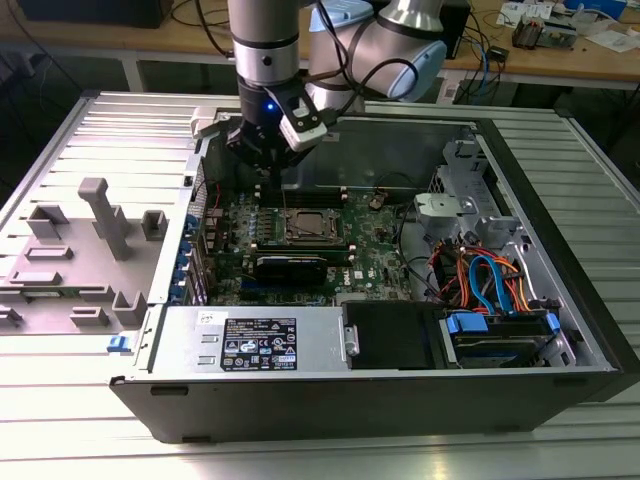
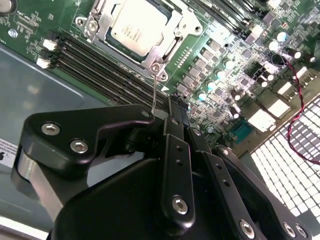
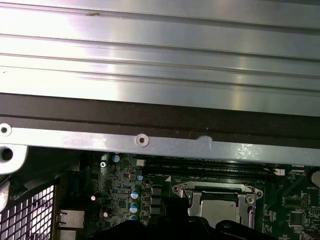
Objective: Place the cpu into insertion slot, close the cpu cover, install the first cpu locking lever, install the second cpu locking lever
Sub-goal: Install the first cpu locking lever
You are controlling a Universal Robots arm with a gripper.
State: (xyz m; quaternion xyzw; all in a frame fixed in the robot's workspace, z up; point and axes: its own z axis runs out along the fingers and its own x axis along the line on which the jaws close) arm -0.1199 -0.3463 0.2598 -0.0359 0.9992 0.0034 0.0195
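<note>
Gripper of the single arm hangs inside the open computer case, just above the green motherboard, at about 11 o'clock from the insertion slot in the exterior view. In the second wrist view its black fingers lie drawn together, with nothing seen pinched between them. The cpu sits flat in the slot, its dull silver top showing through the window of the cpu cover, which lies down over it. A thin wire lever stands up from one corner of the socket and reaches toward the gripper's linkage; whether the two touch cannot be told. Long black memory slots run just beside the socket. In the exterior view a silver power supply lies at 6 o'clock of the slot, and blue and orange cables lie at about 3 o'clock. A grey plastic fixture rests on the ribbed table at 9 o'clock, outside the case.
</note>
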